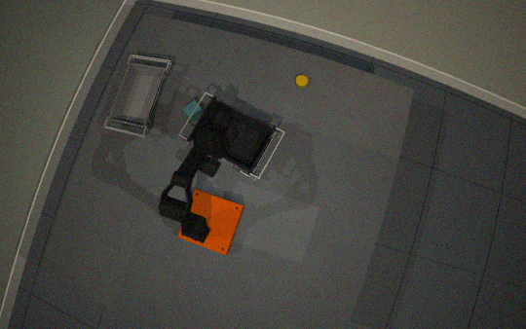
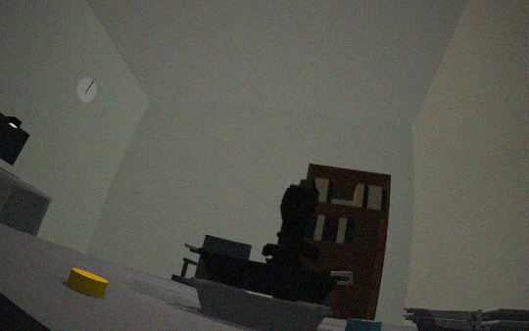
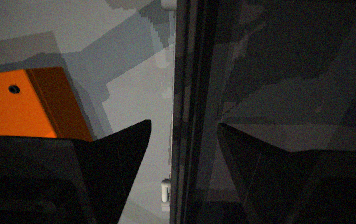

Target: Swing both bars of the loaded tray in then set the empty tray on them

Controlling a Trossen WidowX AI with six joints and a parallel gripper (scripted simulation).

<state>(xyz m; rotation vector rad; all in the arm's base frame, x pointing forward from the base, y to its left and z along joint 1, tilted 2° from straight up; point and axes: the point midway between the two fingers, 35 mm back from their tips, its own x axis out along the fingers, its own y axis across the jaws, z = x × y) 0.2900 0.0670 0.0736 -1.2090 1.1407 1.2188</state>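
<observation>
A dark empty-looking tray [image 1: 248,141] [image 2: 235,269] sits over a grey tray [image 2: 260,310], its rim about parallel to the grey tray's rim. Pale wire bars show at both ends of the stack; which tray each belongs to I cannot tell. The load is hidden. My gripper [image 3: 184,126] is open around the dark tray's long side wall [image 3: 192,75], one fingertip outside and one inside, with space on both sides of the wall. In the top and exterior views the fingertips are hidden by the arm or the trays.
Another pale tray with bars [image 1: 141,92] [image 2: 441,320] stands to the left in the overhead view. A teal block [image 1: 193,109] [image 2: 363,325] lies by the stack's end. A yellow disc [image 1: 302,81] [image 2: 88,282] lies beyond it. The orange plate [image 1: 221,221] [image 3: 25,110] is at the arm's base.
</observation>
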